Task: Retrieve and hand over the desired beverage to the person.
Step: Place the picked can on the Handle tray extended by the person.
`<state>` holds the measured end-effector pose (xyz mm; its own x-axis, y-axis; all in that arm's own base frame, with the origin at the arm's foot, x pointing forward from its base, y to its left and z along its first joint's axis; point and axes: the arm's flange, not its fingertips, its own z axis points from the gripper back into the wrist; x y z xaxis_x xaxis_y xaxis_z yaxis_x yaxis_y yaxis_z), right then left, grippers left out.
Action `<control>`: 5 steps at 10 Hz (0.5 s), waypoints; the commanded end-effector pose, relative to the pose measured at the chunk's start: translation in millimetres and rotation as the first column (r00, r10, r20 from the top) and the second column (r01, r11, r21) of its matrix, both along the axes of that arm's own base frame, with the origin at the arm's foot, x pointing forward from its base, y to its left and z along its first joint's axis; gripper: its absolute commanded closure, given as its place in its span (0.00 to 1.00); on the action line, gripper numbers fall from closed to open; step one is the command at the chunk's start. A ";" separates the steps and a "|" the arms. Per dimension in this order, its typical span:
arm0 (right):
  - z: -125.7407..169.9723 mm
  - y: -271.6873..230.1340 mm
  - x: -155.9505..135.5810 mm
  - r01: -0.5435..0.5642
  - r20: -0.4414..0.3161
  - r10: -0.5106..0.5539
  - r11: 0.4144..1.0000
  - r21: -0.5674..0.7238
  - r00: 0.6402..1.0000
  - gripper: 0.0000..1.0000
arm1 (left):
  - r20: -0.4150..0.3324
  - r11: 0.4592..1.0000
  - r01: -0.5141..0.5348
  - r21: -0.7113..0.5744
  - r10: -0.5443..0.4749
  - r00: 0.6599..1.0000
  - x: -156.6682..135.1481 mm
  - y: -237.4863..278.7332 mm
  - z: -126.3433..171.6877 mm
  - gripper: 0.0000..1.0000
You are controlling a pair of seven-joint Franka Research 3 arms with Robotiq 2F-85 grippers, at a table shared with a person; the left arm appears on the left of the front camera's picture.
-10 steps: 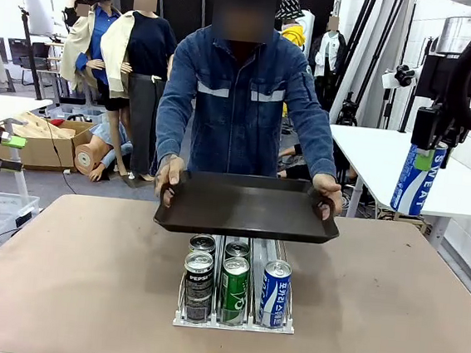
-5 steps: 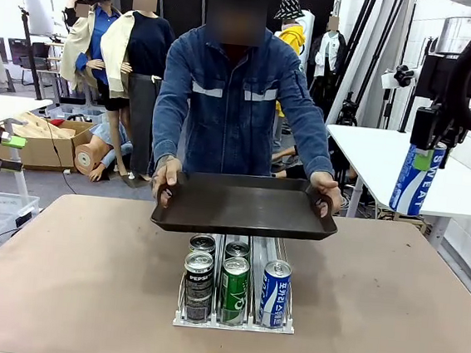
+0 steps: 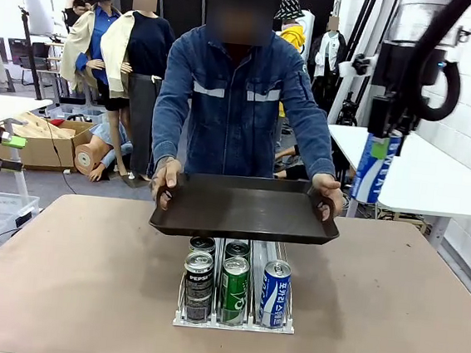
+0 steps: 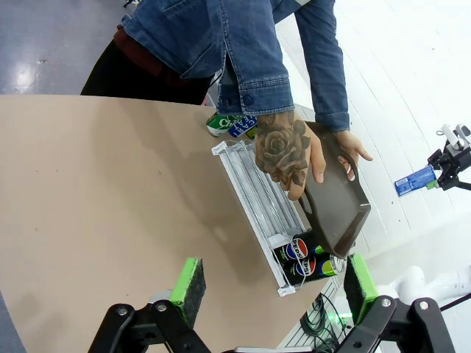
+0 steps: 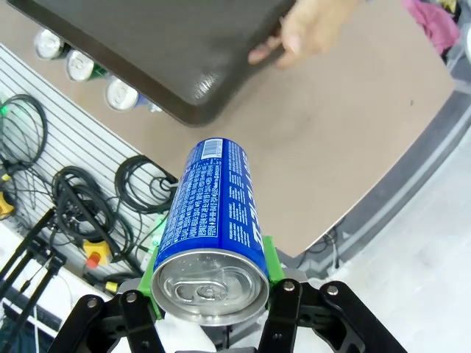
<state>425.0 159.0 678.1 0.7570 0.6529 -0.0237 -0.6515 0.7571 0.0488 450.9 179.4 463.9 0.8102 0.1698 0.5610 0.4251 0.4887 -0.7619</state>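
Right gripper (image 3: 380, 145) clamped on blue can (image 3: 372, 175), axis vertical, high right of tray (image 3: 245, 204) held by person (image 3: 239, 93); tray lies down-left. Left gripper (image 4: 274, 284) spread, empty.

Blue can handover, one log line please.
right claw: shut on blue can, raised | left claw: open | person: holding black tray above can rack

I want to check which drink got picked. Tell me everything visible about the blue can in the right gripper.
The blue can is tall, slim metal with white lettering down its side and a silver top with its tab in place. It hangs nearly upright, top end clamped between the right gripper's green pads, raised in the air beside the person's arm, above tray height. Nothing else touches it.
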 end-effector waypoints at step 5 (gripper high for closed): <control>-7.3 78.8 60.6 -0.064 -0.055 0.061 0.996 -0.059 0.997 1.00 | -0.003 1.000 -0.001 0.005 0.001 1.000 -0.9 1.4 1.2 0.00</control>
<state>473.3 229.5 660.6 0.7095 0.7006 -0.0752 -0.6985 0.7134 0.0563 451.0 179.3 463.9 0.8103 0.1696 0.5609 0.4250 0.4888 -0.7619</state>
